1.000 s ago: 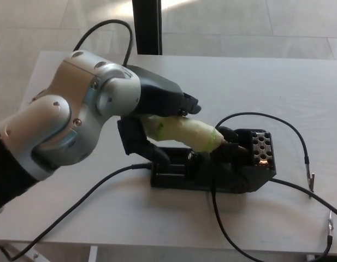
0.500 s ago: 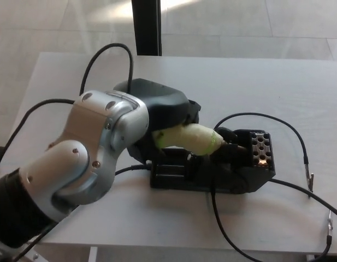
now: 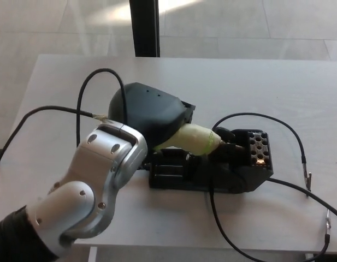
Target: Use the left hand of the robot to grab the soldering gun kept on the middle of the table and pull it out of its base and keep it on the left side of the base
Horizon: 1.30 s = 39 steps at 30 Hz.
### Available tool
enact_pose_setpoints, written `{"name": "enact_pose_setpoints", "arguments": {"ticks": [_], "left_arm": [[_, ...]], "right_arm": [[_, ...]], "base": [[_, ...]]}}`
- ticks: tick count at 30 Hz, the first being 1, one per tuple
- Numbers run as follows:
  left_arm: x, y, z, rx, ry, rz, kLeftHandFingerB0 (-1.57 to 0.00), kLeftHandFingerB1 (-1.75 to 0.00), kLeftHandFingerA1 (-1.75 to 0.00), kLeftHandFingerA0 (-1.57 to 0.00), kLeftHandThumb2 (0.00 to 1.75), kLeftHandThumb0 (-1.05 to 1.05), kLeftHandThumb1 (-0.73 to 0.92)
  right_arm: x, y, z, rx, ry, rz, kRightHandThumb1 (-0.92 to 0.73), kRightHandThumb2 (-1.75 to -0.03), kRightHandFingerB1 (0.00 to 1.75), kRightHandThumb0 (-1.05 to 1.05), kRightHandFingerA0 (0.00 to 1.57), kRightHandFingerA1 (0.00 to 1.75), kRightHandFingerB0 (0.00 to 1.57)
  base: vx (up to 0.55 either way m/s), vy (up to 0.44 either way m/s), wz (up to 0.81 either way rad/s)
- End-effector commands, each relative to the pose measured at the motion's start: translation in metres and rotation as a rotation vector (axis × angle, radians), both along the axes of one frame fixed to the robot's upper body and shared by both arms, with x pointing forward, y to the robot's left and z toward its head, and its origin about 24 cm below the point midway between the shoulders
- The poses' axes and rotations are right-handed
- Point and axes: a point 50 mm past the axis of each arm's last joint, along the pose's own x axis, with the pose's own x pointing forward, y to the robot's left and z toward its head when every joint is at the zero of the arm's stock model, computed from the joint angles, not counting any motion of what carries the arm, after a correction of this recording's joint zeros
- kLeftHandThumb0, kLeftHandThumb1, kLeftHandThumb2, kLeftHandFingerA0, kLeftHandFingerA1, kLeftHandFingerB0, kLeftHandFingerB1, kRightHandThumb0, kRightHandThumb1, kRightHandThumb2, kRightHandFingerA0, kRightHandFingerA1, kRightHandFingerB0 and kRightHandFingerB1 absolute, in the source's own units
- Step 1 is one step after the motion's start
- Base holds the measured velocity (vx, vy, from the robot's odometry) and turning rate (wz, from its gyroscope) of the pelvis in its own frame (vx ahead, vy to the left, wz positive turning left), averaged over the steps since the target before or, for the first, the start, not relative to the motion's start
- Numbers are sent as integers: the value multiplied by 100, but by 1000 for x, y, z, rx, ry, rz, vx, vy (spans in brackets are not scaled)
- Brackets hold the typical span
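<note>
Wrist rolled over since before — my left hand now clamped on soldering gun; risk: base lifts too, cable snags

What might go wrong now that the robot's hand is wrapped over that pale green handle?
The black left hand covers the pale green soldering gun, whose tip is in the black base. Pulling could drag the light base along. The thin black cable looping beside it could snag. The grip is hidden, so the gun may slip.
</note>
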Motion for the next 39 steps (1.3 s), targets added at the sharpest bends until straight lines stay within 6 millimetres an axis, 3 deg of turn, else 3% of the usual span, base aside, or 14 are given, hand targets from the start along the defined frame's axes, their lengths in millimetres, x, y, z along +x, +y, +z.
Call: {"name": "enact_pose_setpoints", "arguments": {"ticks": [1,4,8,9,11,20,21,23,24,26,30,31,35,39], "left_arm": [[-10,9,-39,-152,-58,70,-79,-111,-165,-91,93,-20,67],[-11,7,-42,-239,-83,112,-76,-122,-168,-89,91,-22,72],[-18,-2,-54,-402,-16,253,-75,-102,-154,-85,82,-26,76],[-19,-3,-55,-430,13,319,-66,-76,-121,-82,75,-30,84],[-21,-6,-59,-500,32,417,-66,-67,-115,-83,68,-33,86],[-31,-14,-77,-529,58,550,-63,-74,-136,-83,72,-30,86],[-29,-13,-76,-526,54,561,-66,-84,-150,-83,73,-31,87],[-25,-8,-71,-526,28,557,-66,-82,-145,-84,75,-31,87],[-23,-5,-69,-523,11,550,-65,-77,-137,-83,73,-31,87],[-21,-1,-67,-521,2,546,-64,-75,-123,-79,76,-28,85],[-4,19,-42,-434,-105,483,-67,-88,-144,-80,75,-28,79],[2,25,-35,-388,-120,476,-65,-90,-152,-77,74,-28,79],[18,47,-3,-252,-238,368,-70,-108,-167,-79,70,-22,77],[33,71,36,76,-381,194,-76,-91,-157,-86,73,-21,74]], "right_arm": [[4,-11,24,-129,-42,4,-36,-136,102,-105,133,98,116],[5,-12,25,-142,-57,-21,-38,-137,101,-105,139,98,122],[6,-13,27,-181,-66,-40,-55,-125,100,-105,157,92,127],[8,-13,29,-188,-69,-49,-54,-133,101,-105,157,98,128],[9,-13,29,-198,-74,-66,-54,-136,104,-105,157,104,129],[12,-11,27,-232,-92,-97,-57,-135,104,-105,157,118,140],[12,-11,27,-234,-102,-104,-12,-101,129,-33,153,135,150],[14,-11,29,-253,-114,-110,-12,-102,132,-33,154,136,153],[14,-11,29,-272,-112,-110,-54,-142,104,-105,157,136,148],[15,-11,30,-283,-119,-115,-54,-144,105,-105,157,143,150],[18,-13,39,-378,-101,-119,-62,-148,103,-105,157,150,157],[18,-12,38,-406,-101,-117,-91,-117,106,-105,157,137,157],[18,-12,39,-446,-94,-108,-92,-128,119,-105,157,128,157],[18,-13,42,-461,-102,-112,-92,-127,122,-105,157,129,157]], "base": [[0,0,0],[0,0,0],[0,0,0],[0,0,0],[0,0,0],[0,0,0],[0,0,0],[0,0,0],[0,0,0],[0,0,0],[0,0,0],[0,0,0],[0,0,0],[0,0,0]]}}
